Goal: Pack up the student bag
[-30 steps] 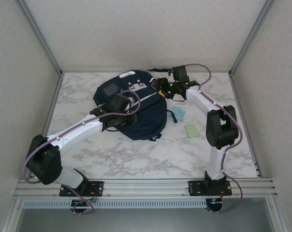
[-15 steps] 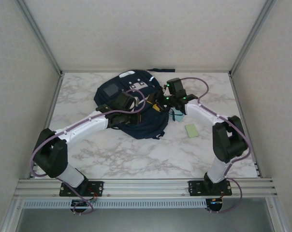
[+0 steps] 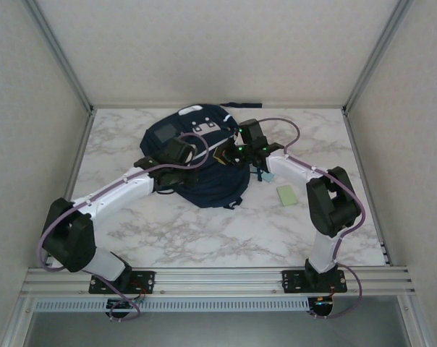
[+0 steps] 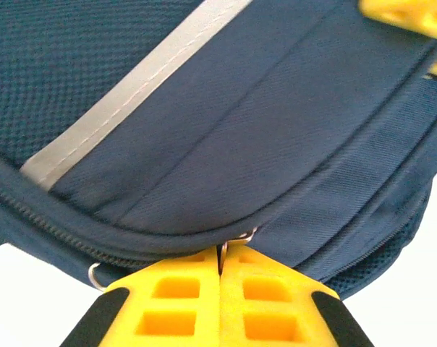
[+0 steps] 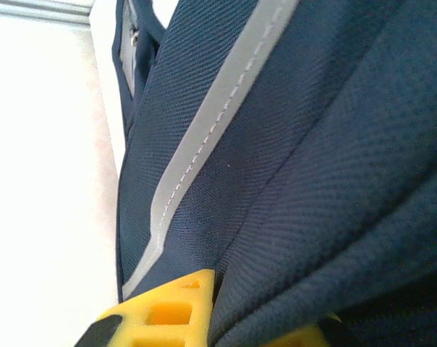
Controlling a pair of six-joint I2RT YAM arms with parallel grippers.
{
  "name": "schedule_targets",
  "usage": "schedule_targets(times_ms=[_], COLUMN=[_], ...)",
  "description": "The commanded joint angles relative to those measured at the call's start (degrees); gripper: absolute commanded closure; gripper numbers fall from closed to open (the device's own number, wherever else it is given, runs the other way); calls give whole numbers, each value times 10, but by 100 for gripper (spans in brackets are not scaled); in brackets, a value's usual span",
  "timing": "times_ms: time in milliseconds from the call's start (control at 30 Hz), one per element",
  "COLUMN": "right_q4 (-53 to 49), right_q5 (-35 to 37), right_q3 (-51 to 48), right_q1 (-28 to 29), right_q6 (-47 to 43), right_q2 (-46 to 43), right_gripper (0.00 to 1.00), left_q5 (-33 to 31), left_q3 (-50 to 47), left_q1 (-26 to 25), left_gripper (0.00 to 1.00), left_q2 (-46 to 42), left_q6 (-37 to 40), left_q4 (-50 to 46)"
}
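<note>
The student bag [image 3: 208, 186], dark navy with pale stripes and a grey patch, lies at the back middle of the marble table. My left gripper [image 3: 201, 160] rests on its left half; in the left wrist view its yellow fingers [image 4: 168, 303] are pressed together on a small metal zipper pull [image 4: 236, 238] at the edge of the bag [image 4: 226, 130]. My right gripper [image 3: 226, 154] sits on the bag's right half, shut with a fold of navy fabric [image 5: 291, 238] pinched beside its yellow finger [image 5: 171, 307]. The right gripper's yellow tips [image 4: 414, 18] show in the left wrist view.
A green pad [image 3: 286, 194] lies on the table right of the bag. A light blue item [image 3: 265, 173] pokes out under the right forearm. Metal frame posts and grey walls close in the table on three sides.
The right gripper came left and forward from the bag's back right corner onto the bag and shut on its fabric. The left arm shifted slightly, still shut.
</note>
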Motion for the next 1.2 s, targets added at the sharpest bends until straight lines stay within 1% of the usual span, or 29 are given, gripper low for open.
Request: schedule_targets(times_ms=[0,100,167,200,233,300,367,467,500,567,633,667,700,733,767,800,833,900,1033,1167], right_q4=[-28,-50,-67,-73,-82,-93,-111,-129,-129,-128,-126,-124,-120,-116,-112,-106,-102,-101,-125,-139], right_q5=[23,26,33,33,30,16,5,-4,-9,-17,-22,-27,-33,-37,-41,-48,-52,-56,-64,-95], right_q3=[20,37,48,53,60,76,93,109,111,113,118,122,127,133,138,143,149,161,202,245], right_q1=[-13,-14,-13,-13,-13,-11,-3,8,11,14,17,18,20,20,21,21,21,21,21,21], right_q6=[-44,-62,-79,-87,-94,-108,-124,-136,-136,-135,-137,-136,-133,-131,-128,-124,-120,-118,-127,-113], right_q2=[-11,-8,-8,-8,-6,-3,2,9,10,15,20,25,29,35,40,45,50,57,76,102], right_gripper=[100,100,100,100,100,100,100,100,100,100,100,100,100,100,100,100,100,100,100,100], left_q5=[-111,-101,-53,-45,-53,-104,-175,-320,-352,-370,-344,-332,-314,-288,-267,-240,-217,-181,-116,-99], left_q3=[-31,-26,-13,-10,-11,-13,-9,-30,-33,-40,-28,-20,-11,-8,-8,-10,-13,-24,-37,-31], left_q1=[62,75,78,78,79,81,95,116,126,140,148,148,148,147,145,144,141,132,103,55], left_gripper=[100,100,100,100,100,100,100,100,100,100,100,98,86,71,57,46,40,34,29,25], left_q2=[-29,-22,-15,-15,-17,-20,-15,-11,-8,-3,2,2,-1,-8,-17,-31,-48,-82,-125,-116], left_q6=[28,51,74,78,79,79,70,64,66,78,91,90,85,79,70,60,50,44,67,115], left_q4=[-74,-80,-97,-105,-108,-103,-83,-2,25,72,83,73,59,48,41,33,25,24,37,62])
